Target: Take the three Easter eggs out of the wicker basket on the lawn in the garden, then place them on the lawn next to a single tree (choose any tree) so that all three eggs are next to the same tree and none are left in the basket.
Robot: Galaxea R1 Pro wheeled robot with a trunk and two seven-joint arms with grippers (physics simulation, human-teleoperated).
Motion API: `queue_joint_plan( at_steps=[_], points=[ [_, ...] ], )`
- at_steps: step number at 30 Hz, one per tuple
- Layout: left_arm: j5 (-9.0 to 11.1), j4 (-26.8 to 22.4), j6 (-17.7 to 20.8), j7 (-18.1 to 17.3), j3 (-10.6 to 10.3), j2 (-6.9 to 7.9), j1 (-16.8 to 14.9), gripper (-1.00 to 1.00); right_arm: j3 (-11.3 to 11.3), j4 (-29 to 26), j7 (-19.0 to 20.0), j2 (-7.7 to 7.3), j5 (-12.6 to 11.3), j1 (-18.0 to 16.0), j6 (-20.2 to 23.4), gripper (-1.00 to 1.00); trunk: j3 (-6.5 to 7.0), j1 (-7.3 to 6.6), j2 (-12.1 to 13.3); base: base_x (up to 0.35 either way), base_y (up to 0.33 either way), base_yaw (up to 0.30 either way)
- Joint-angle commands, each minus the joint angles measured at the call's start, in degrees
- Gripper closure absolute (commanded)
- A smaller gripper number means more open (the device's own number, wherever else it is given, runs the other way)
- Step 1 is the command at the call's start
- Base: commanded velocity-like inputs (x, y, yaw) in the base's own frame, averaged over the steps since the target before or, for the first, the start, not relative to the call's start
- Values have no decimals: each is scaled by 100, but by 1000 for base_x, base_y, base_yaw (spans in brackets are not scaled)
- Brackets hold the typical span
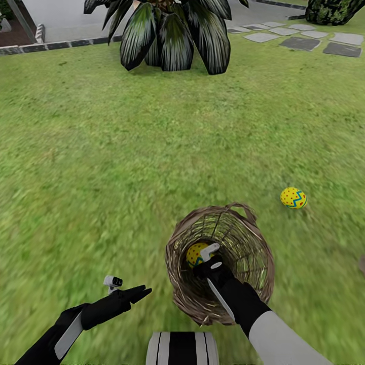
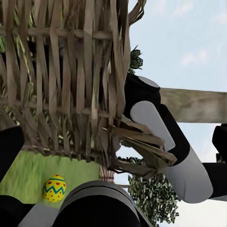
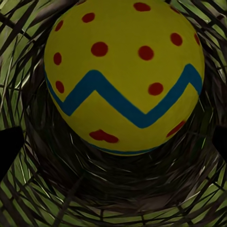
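Right claw [image 1: 207,256] down inside the wicker basket [image 1: 253,253], jaws spread wide either side of an Easter egg [image 1: 195,253] just ahead, nothing gripped yet, probably lining up a grab; second egg [image 1: 293,197] out on the lawn [image 1: 101,152] well off right, left claw [image 1: 142,292] idle, can't tell how open.

My right hand [image 1: 209,253] is down inside the wicker basket [image 1: 253,253], so woven wall hems it in on every side; the only free way out is back up through the mouth. Straight ahead of the fingers an egg [image 3: 124,75] blocks the bowl's floor, very close. My left hand [image 1: 137,293] hangs over bare lawn [image 1: 101,167], with the basket's outer wall [image 2: 71,80] just in front of it and my right forearm [image 2: 184,165] crossing beyond. Another egg [image 1: 293,197] lies on the grass past the basket, with open lawn around it.
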Motion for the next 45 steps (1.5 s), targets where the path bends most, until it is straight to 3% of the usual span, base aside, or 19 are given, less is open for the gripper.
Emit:
queue_joint_plan(
  at_steps=[1,33,45],
  points=[
    [47,1,61,-6,-27,7,-3,-100,18,-8,-36,-3,-13,-4,30,-100,-13,-1,-1,0,0,0],
    [47,-8,58,-15,-114,7,-3,-100,18,-222,-36,1,-10,-4,38,-100,-286,-1,-1,0,0,0],
    [61,-8,58,-15,-113,14,-3,-100,16,-208,-56,-3,-9,-11,30,-100,-308,-1,-1,0,0,0]
  ],
)
